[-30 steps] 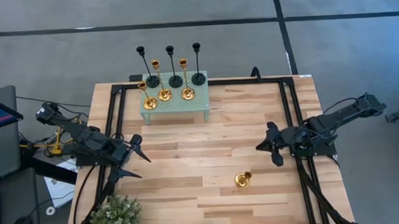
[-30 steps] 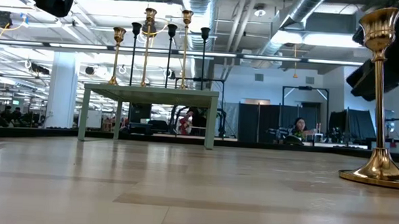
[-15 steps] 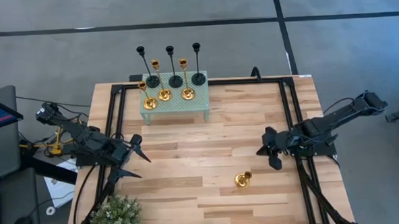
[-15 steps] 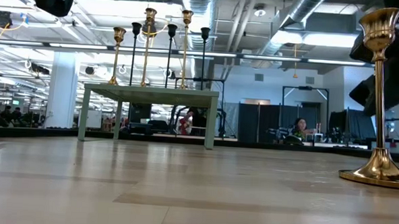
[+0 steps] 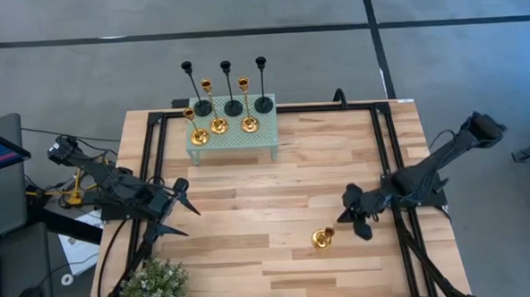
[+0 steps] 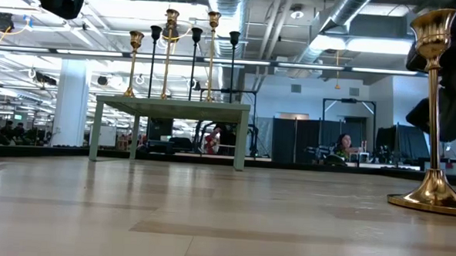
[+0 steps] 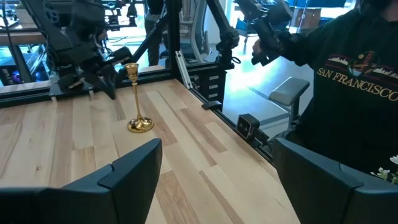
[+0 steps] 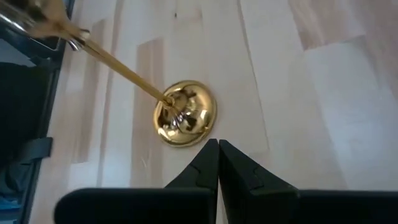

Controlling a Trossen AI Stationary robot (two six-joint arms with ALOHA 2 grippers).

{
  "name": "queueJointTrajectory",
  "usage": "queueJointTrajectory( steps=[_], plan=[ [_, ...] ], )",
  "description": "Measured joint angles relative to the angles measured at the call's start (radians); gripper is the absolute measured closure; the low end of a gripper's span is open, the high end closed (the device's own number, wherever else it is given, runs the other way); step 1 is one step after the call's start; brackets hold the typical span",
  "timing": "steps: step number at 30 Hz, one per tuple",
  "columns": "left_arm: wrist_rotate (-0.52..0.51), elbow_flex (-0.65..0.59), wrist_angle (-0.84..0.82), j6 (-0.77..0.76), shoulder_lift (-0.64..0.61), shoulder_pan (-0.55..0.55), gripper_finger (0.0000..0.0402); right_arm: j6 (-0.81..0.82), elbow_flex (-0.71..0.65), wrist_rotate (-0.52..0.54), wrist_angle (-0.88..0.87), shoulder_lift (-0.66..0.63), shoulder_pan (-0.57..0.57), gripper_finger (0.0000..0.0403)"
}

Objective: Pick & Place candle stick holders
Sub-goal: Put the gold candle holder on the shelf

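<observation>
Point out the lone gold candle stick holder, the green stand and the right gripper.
lone gold candle stick holder [image 5: 320,241], high view, on its round base.
green stand [image 5: 263,136], high view, on a bare part of its top.
right gripper [image 8: 218,153], right wrist view, where its shut fingertips meet.

Bright even overhead light w/ soft shadows, glare on gold holder base [image 8: 185,114], backlit low view.

Both arms are dark, almost black, made of thick round parts joined together. The left gripper [image 5: 180,209] and right gripper [image 5: 351,222] each have two flat, pointed black fingers.
</observation>
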Motion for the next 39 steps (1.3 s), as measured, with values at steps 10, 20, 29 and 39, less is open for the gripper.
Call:
queueJointTrajectory(
  steps=[10,20,29,39],
  plan=[
    [0.001,0.0,0.0,0.0,0.0,0.0,0.0097,0.016,0.051,0.069,0.152,0.18,0.111,0.0403],
    [0.018,0.0,0.0,0.0,0.0,0.0,0.0097,-0.014,0.133,0.145,0.081,0.325,0.171,0.0403],
    [0.018,0.0,0.0,0.0,0.0,0.0,0.0097,0.079,0.133,0.17,0.136,0.363,0.128,0.036],
    [0.018,0.0,-0.001,0.0,0.0,0.0,0.0097,0.028,0.133,0.166,0.195,0.363,0.12,0.024]
  ],
)
